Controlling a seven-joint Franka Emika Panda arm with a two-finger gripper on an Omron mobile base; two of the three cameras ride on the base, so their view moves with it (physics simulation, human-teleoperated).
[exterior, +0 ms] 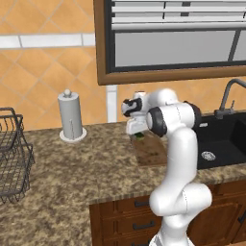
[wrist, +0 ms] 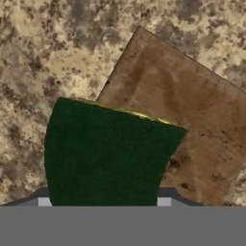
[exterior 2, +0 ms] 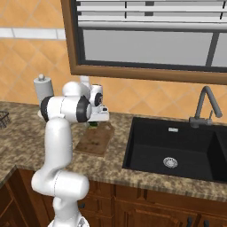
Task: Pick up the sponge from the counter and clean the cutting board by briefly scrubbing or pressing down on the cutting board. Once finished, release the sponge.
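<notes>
Dark green fills the lower middle of the hand view: the sponge sits directly ahead of the gripper, close to the camera and apparently clamped between the jaws, with a thin yellow edge on its far side (the fingertips themselves are hidden behind it, so the grip is a judgement, not a direct reading). In both base views a small green patch shows just under the hand, above the far end of the cutting board. The pickup therefore looks complete; the scrub or press on the board and the final release are judged to remain, and whether the sponge already touches the wood cannot be told. Relative to the gripper, in the hand view the board lies beyond and to the right of the sponge, with one corner pointing away toward the top; speckled granite counter occupies the left and the far side. The sponge overlaps the board's near-left edge, so part of it hangs over granite; shifting toward the board's middle would likely seat it fully on wood. The black sink basin lies beside the board, and the paper towel holder stands well apart on the other side, leaving open room around the hand.
</notes>
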